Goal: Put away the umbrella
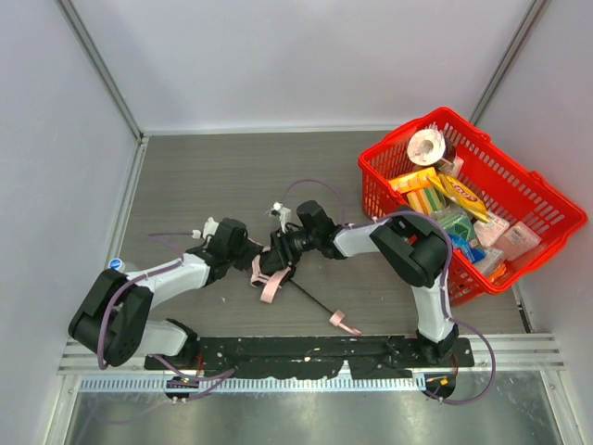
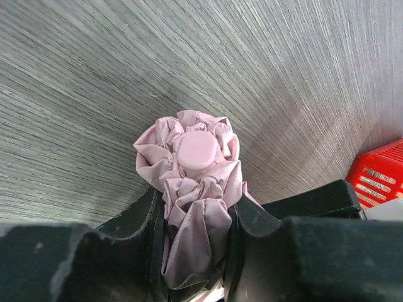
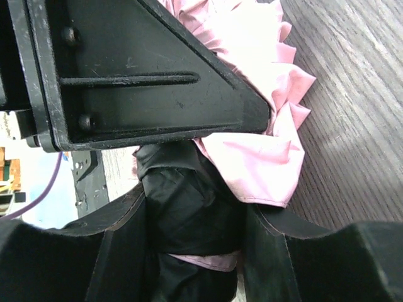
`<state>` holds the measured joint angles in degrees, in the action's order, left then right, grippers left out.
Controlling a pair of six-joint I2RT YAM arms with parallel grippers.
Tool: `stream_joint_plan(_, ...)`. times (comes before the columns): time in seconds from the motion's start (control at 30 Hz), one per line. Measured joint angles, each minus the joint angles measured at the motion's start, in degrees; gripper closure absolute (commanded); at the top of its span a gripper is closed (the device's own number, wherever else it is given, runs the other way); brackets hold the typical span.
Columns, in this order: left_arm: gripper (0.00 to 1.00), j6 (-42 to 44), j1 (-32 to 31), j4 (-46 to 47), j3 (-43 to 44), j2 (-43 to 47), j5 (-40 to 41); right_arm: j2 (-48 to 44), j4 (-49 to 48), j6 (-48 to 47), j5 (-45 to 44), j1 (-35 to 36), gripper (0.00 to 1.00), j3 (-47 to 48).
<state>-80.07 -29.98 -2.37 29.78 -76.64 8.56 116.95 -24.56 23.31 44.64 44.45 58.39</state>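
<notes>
Mid-table on the grey wood-grain tabletop (image 1: 204, 185), held from both sides: pale pink fabric compact umbrella (image 1: 270, 281), folded and bunched; pinched from the left by the left gripper (image 1: 257, 253), black fingers (image 2: 252, 223) pressed against both flanks of the crumpled pink cloth, just short of its round pink end cap (image 2: 196, 150); gripped from the right by the right gripper (image 1: 282, 247), fingers (image 3: 271, 236) closed round a dark, black-lined fold of the same bundle, pink pleats spilling out beside it; seen from above, both gripper heads right up against each other over the bundle, touching or not impossible to tell; running near and right from the bundle, flat on the wood, thin black telescopic shaft (image 1: 313, 298), ending in a small pink handle (image 1: 339, 321) with a thin loop; well apart at the far right, red plastic mesh basket (image 1: 519, 181) packed with coloured boxes (image 1: 445, 190) and a white roll (image 1: 427, 146).
</notes>
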Motion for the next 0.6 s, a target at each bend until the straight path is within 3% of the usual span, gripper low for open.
stream_joint_plan(0.03, 1.00, 0.0, 0.0, -0.1, 0.0, 0.0, 0.0, -0.3, 1.2, -0.5, -0.8, 0.2, 0.50, 0.3)
stream_joint_plan(0.1, 1.00, 0.0, 0.1, -0.4, 0.0, 0.0, -0.1, -1.5, 3.2, -1.4, -3.5, 1.0, 0.45, 0.3)
stream_joint_plan(0.17, 1.00, -0.3, 0.1, -0.9, 0.0, 0.0, -0.3, -3.1, 5.7, -2.6, -7.4, 2.4, 0.43, 0.3)
stream_joint_plan(0.47, 1.00, -3.9, 1.2, -6.1, 1.1, 0.2, -3.8, -8.9, 14.4, -11.5, -39.6, 14.7, 0.38, 0.3)
stream_joint_plan(0.6, 1.00, -4.7, 1.9, -8.9, 2.1, 0.2, -5.3, -9.0, 14.0, -13.6, -45.5, 17.2, 0.34, -0.2)
